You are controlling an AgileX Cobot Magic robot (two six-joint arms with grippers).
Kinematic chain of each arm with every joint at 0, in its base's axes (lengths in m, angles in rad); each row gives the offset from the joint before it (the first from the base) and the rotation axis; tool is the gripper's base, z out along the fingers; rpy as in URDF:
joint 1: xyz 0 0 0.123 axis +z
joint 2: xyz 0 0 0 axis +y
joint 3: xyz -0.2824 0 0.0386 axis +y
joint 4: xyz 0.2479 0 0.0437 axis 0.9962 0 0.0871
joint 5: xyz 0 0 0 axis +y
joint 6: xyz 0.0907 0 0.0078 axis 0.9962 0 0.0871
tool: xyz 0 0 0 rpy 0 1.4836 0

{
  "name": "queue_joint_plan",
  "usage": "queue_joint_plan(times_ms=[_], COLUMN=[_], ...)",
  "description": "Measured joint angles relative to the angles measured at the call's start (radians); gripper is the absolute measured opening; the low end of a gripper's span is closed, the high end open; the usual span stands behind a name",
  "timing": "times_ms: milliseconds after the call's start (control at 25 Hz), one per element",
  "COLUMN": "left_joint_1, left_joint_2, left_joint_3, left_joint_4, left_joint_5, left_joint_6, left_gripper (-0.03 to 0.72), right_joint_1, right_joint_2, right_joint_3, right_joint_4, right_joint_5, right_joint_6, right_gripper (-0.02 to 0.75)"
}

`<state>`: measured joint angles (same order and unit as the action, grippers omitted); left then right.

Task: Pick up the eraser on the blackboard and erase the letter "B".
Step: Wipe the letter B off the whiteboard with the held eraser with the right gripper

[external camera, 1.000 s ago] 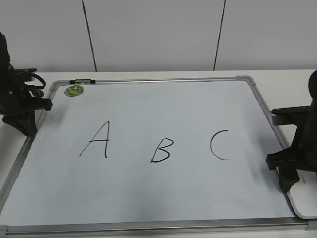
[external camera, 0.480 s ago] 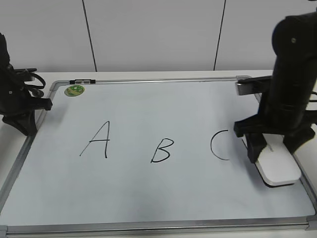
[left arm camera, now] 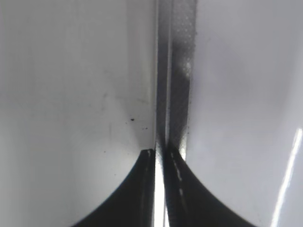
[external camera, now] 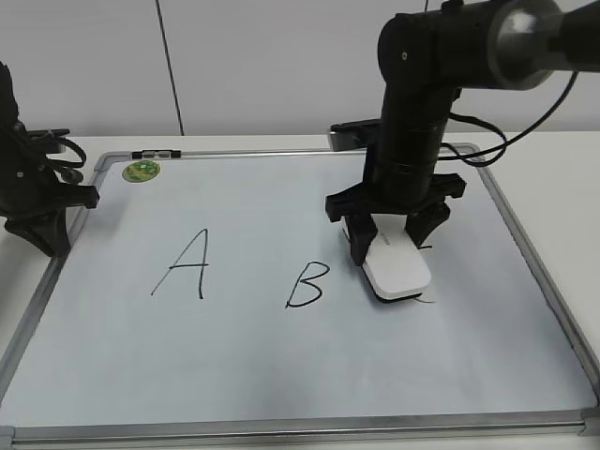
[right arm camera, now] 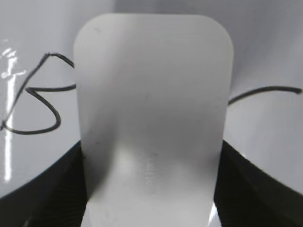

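The blackboard (external camera: pixel 281 152) is a white board with a silver frame, lying flat with black letters. The letter "B" (external camera: pixel 307 284) is at its middle and also shows at the left of the right wrist view (right arm camera: pixel 40 101). My right gripper (external camera: pixel 392 246) is shut on the white eraser (external camera: pixel 398 267), just right of the "B" and low over the "C", covering most of it. In the right wrist view the eraser (right arm camera: pixel 151 94) fills the space between the jaws (right arm camera: pixel 151 149). I cannot tell whether it touches the board. My left gripper (external camera: pixel 42 234) is shut and empty at the board's left frame (left arm camera: pixel 180 71).
The letter "A" (external camera: pixel 183 265) is left of the "B". A stroke of the "C" (right arm camera: pixel 265 90) shows right of the eraser. A small round green magnet (external camera: pixel 142 171) sits at the board's far left corner. A white wall stands behind the table.
My right arm has carried the eraser leftward from the board's right edge, to over the "C", just right of the "B". The left arm has not moved.
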<state>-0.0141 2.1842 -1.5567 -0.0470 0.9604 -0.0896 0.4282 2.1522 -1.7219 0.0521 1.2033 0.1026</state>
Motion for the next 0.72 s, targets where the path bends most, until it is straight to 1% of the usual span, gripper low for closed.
queue_joint_plan(times_ms=[80,200,440,720], left_joint_1=[0.0,0.0,0.0,0.0], left_joint_2=[0.0,0.0,0.0,0.0], left_joint_3=[0.0,0.0,0.0,0.0], left_joint_4=[0.0,0.0,0.0,0.0], left_joint_5=[0.0,0.0,0.0,0.0], left_joint_6=[0.0,0.0,0.0,0.0], left_gripper=[0.029,0.029,0.029,0.029], right_joint_1=[0.005,0.016,0.051,0.053], right_joint_2=[0.037,0.074,0.122,0.14], right_joint_3=[-0.042,-0.072,-0.106,-0.124], right_joint_4=[0.037,0.062,0.075,0.075], right_joint_5=[0.003,0.005,0.007,0.02], right_joint_6=[-0.014,-0.023,-0.029,-0.029], right_gripper=[0.522,0.522,0.522,0.522])
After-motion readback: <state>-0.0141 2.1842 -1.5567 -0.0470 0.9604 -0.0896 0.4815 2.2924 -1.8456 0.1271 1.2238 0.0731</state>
